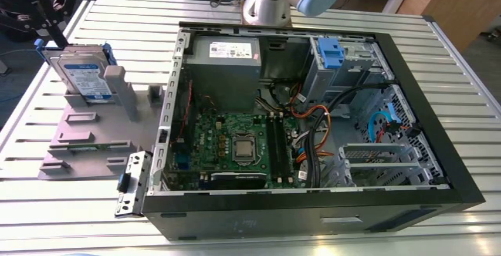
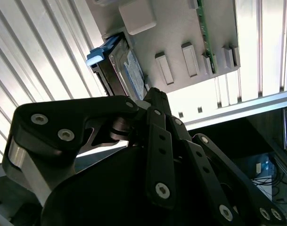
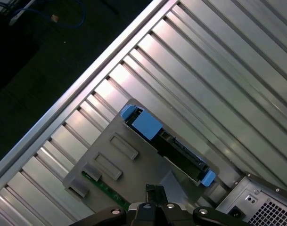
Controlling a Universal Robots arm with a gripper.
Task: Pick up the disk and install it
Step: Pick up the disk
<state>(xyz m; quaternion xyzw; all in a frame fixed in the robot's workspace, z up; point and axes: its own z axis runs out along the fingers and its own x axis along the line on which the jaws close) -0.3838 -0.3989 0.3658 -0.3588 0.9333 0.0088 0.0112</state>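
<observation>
**Gripper (image 1: 53,27) poised above the standing disk (image 1: 84,75); the disk is not yet gripped.**

The jaws are together, with nothing between them. The disk is found just below the gripper and toward the exterior view's right of it. It is held on edge in a grey holder (image 1: 94,130), with its labelled broad face shown to the exterior view. In the first wrist view its thin upper edge is seen as a long strip capped by 2 blue rails, so a grip is judged to go across that thinness. Open room is left above the disk, while a grey post of the holder is set just beside the labelled face. Farther off on the slatted table (image 1: 70,215), the computer case (image 1: 313,209) is laid open, and a drive bay (image 1: 329,50) with a blue front is seen at its far side, well apart from the disk.
</observation>
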